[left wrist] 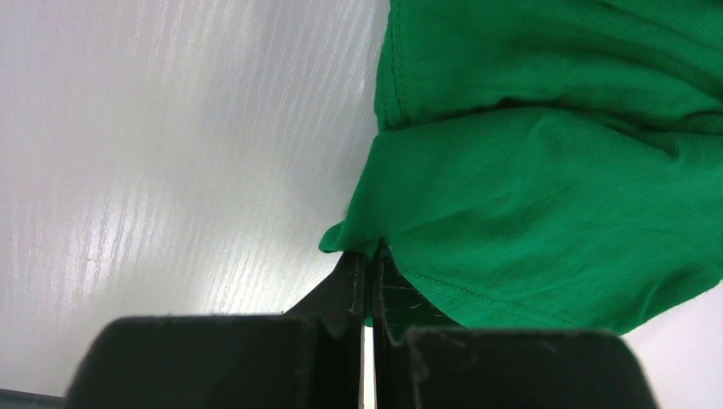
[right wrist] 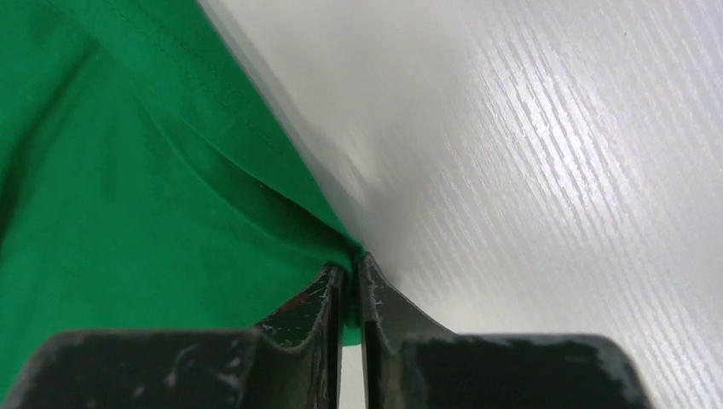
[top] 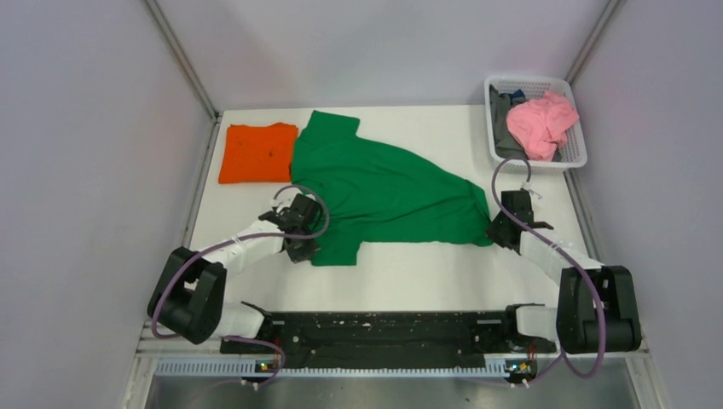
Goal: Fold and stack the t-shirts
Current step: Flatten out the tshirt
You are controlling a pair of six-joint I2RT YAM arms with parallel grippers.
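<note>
The left gripper is clenched on a hem corner of the green t-shirt, and the right gripper pinches the opposite corner. The shirt lies spread across the middle of the table. I judge that its folding is in hand, and next both arms must carry the held edge together over the cloth. Room is open on the near side. Farther, the folded orange t-shirt lies against its far left part, and a basket stands far right.

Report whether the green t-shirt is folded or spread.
Spread, not folded: the green t-shirt lies stretched across the table between the left gripper and right gripper, both jaws shut on its edges.
</note>
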